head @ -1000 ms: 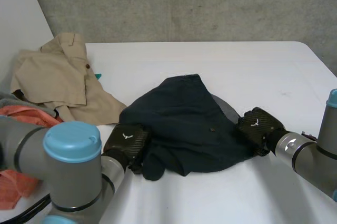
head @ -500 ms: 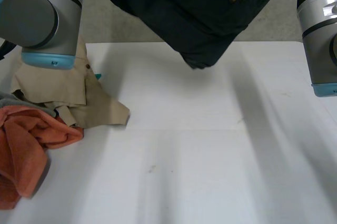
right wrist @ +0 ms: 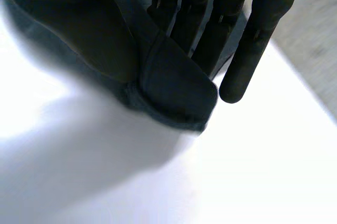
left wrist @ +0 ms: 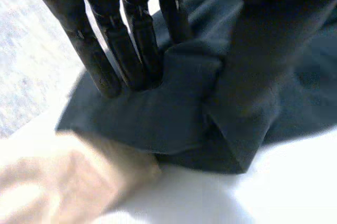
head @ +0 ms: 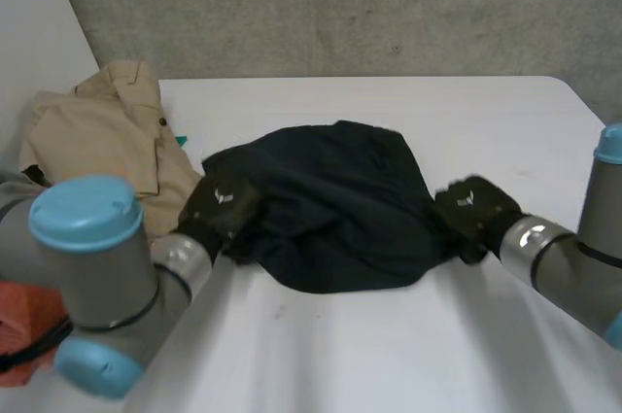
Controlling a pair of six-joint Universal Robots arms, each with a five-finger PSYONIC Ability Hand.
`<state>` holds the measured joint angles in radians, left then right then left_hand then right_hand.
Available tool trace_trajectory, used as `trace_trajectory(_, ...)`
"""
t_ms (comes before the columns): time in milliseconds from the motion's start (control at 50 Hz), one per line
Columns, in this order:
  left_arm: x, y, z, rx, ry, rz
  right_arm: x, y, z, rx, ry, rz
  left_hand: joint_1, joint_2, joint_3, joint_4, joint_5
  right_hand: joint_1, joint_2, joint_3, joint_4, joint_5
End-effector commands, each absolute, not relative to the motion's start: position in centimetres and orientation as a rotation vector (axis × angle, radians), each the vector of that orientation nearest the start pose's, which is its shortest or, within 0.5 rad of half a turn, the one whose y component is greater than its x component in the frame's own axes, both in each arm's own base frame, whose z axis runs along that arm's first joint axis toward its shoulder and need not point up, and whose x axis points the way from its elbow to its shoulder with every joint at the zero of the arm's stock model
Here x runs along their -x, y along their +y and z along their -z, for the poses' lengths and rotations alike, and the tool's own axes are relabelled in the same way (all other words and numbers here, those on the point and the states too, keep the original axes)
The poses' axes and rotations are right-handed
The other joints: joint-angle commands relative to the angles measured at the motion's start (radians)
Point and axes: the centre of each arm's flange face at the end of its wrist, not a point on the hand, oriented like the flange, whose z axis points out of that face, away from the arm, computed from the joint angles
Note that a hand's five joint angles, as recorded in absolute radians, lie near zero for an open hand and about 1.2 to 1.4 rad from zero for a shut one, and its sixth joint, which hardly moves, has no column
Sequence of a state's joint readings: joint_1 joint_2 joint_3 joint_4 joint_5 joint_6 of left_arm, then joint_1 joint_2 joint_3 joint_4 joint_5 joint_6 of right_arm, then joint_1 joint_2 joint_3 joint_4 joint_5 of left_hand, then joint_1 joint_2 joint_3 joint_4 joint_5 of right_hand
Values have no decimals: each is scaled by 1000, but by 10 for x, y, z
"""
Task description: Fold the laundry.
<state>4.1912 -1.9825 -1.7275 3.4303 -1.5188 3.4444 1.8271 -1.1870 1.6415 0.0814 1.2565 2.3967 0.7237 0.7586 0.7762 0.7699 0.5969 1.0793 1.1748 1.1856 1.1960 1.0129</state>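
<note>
Orange cloth (head: 15,345): bunched at the lower left edge of the head view, partly hidden behind the left arm (head: 92,267).
Beige garment (head: 102,131): crumpled at the upper left of the table. Its near edge lies just beside the navy garment (head: 335,204). A small dark button shows on it, and a teal scrap (head: 180,141) peeps out at its right side.
Left arm: grey with a light-blue cap, bulking across the lower left and covering part of the beige and orange cloth.
Left hand (head: 222,207): at the left edge of the navy garment. In the left wrist view its straight fingers (left wrist: 131,45) squeeze a raised fold of the cloth against the thumb.
Navy garment: the laundry in hand, lying in a rumpled mound at the centre of the white table (head: 389,355), gripped at either side.
Right hand (head: 473,214): at the garment's right edge. In the right wrist view a hemmed flap of cloth is nipped between the thumb and the straight fingers (right wrist: 253,34), one of which stands clear over bare table.
Right arm (head: 564,272): comes in from the lower right, with a light-blue cap at the frame's edge.
Markings: a small white winged emblem on the back of each hand, too small to read as a name.
Backdrop: a grey concrete wall (head: 340,5) runs across the top of the frame.
</note>
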Motion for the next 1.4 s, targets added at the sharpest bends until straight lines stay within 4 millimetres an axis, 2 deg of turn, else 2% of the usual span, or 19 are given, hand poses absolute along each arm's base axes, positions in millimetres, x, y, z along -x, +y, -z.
trace_trajectory(20, 267, -202, -174, -1118, 2393, 1886, -215, -262, -186, 1474, 2279, 1549, -407, -442, -460, -453, -455, 314, 218, 207, 197, 205)
trace_trajectory(60, 260, -200, -183, -1078, 2379, 1889, -213, -270, -196, 1386, 2257, 1638, -483, -518, -536, -530, -531, -235, -331, -342, -352, -344)
trace_trajectory(100, 257, -199, -188, -1053, 2370, 1898, -211, -275, -202, 1322, 2252, 1685, -510, -545, -563, -556, -558, -905, -1000, -1011, -1021, -1013)
trace_trajectory(220, 247, -181, -199, -1050, 2378, 1879, -204, -282, -237, 1134, 2208, 1834, -531, -566, -583, -577, -579, -905, -1000, -1011, -1021, -1013)
trace_trajectory(340, 243, -170, -210, -1053, 2371, 1910, -198, -283, -262, 1118, 2153, 1909, -519, -554, -572, -565, -567, -905, -1000, -1011, -1021, -1013)
trace_trajectory(420, 241, -180, -222, -1004, 2340, 1973, -202, -284, -270, 1170, 2123, 1901, -496, -531, -548, -542, -543, -905, -1000, -1011, -1021, -1013)
trace_trajectory(500, 242, -204, -236, -951, 2316, 2043, -217, -286, -267, 1227, 2102, 1829, -478, -513, -530, -524, -526, -896, -992, -1002, -1013, -1004)
trace_trajectory(600, 252, -248, -248, -923, 2342, 2119, -247, -299, -251, 1238, 2070, 1725, -457, -492, -510, -504, -505, -870, -965, -976, -986, -978)
trace_trajectory(740, 263, -300, -240, -895, 2507, 2087, -281, -321, -223, 1157, 2046, 1629, -396, -431, -448, -442, -444, -790, -886, -897, -907, -898)
trace_trajectory(780, 267, -317, -231, -889, 2562, 2049, -296, -334, -203, 1106, 2052, 1603, -375, -410, -428, -421, -423, -790, -886, -897, -907, -898)
trace_trajectory(920, 279, -363, -191, -891, 2602, 1947, -318, -363, -156, 1038, 2113, 1640, -302, -337, -355, -348, -350, -746, -842, -853, -863, -854)
trace_trajectory(1000, 284, -377, -169, -931, 2579, 1897, -323, -373, -134, 1045, 2155, 1669, -290, -325, -343, -336, -338, -723, -818, -829, -839, -831)
trace_trajectory(1100, 293, -381, -151, -1021, 2528, 1854, -325, -378, -117, 1098, 2184, 1696, -232, -266, -284, -278, -279, -720, -815, -826, -836, -828)
trace_trajectory(1220, 297, -384, -146, -1052, 2500, 1864, -326, -387, -110, 1123, 2161, 1770, 161, 126, 109, 115, 113, -644, -739, -750, -760, -752)
trace_trajectory(1240, 298, -385, -148, -1048, 2490, 1883, -327, -390, -110, 1121, 2147, 1801, 322, 287, 269, 276, 274, -585, -681, -692, -702, -693)
trace_trajectory(1320, 301, -386, -154, -1033, 2459, 1935, -327, -394, -106, 1117, 2133, 1834, 570, 535, 517, 523, 522, -321, -417, -428, -438, -429)
trace_trajectory(1360, 301, -386, -157, -1032, 2439, 1956, -327, -395, -107, 1113, 2138, 1842, 655, 620, 602, 609, 607, -78, -174, -184, -195, -186)
trace_trajectory(1380, 302, -387, -162, -1030, 2415, 1986, -327, -397, -110, 1107, 2135, 1861, 672, 637, 620, 626, 625, 284, 188, 177, 167, 175)
trace_trajectory(1400, 302, -388, -165, -1027, 2399, 2006, -327, -398, -112, 1106, 2129, 1874, 673, 638, 620, 626, 625, 317, 221, 210, 200, 208)
